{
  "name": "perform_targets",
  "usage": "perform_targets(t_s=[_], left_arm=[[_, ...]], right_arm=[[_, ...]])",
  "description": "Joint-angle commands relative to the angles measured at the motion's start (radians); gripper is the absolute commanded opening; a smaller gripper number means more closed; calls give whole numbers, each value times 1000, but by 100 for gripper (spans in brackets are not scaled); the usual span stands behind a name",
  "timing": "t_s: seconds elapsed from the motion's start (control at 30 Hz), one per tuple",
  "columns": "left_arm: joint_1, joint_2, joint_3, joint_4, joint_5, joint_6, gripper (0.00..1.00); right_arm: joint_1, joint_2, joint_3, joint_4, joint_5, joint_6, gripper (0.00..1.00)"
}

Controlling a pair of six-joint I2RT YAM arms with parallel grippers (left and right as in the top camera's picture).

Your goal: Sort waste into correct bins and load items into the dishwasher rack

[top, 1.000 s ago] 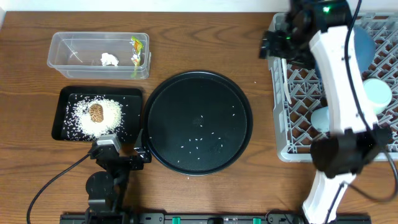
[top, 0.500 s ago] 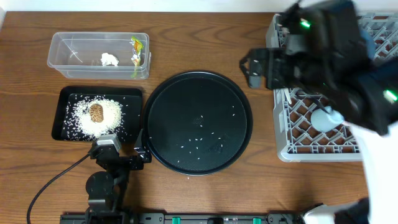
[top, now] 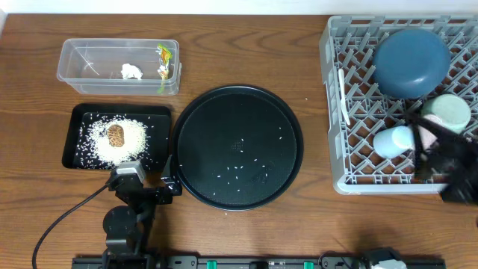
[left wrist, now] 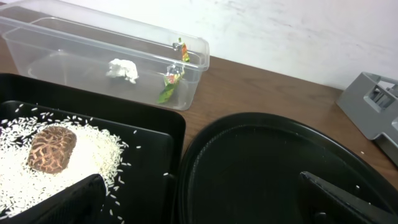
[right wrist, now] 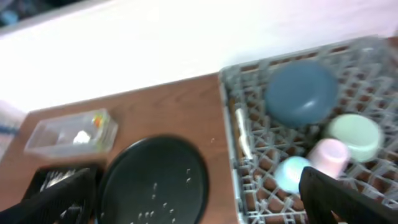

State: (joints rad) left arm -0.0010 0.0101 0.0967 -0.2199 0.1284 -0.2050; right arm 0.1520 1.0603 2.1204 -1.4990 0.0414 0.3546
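Observation:
The grey dishwasher rack (top: 333,90) at the right holds a dark blue bowl (top: 412,52), a mint bowl (top: 448,112), a light blue cup (top: 393,140), a pale cup (right wrist: 329,155) and a white spoon (top: 343,97). The clear tub (top: 82,67) holds white tissue (top: 132,71) and a yellow wrapper (top: 162,63). In the shallow black tray (top: 153,119) lie rice (top: 134,142) and a brown lump (top: 116,136). My left gripper (left wrist: 205,199) stands open and empty over the seam between both black trays. My right gripper (right wrist: 202,205) is open and empty; its arm is a dark blur (top: 452,172) at the rack's front right.
The large round black tray (top: 224,119) in the middle carries a few scattered rice grains (top: 239,172). The left arm's base and cable (top: 67,217) sit at the front edge. Bare wood table lies between the round tray and the rack.
The right arm has swept from over the rack's back left down to its front right corner, uncovering the bowls and cups. The left arm has not moved.

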Motion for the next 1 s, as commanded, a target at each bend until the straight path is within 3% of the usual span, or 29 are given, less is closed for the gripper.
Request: perform_targets(t_s=[0.0, 0.4, 0.5, 0.73, 0.97], left_arm=[[3, -6, -26, -6, 11, 14, 98], [4, -6, -26, -6, 11, 14, 98], [3, -6, -26, -6, 10, 14, 98], [3, -6, -26, -6, 11, 14, 98], [3, -6, -26, -6, 11, 14, 98]], right_arm=[[-56, -101, -145, 69, 2, -15, 99], [-70, -622, -975, 626, -140, -11, 99], [-80, -746, -1158, 665, -151, -7, 99], [-111, -963, -1422, 750, -100, 121, 99], [-114, -1054, -1650, 980, -106, 55, 99]])
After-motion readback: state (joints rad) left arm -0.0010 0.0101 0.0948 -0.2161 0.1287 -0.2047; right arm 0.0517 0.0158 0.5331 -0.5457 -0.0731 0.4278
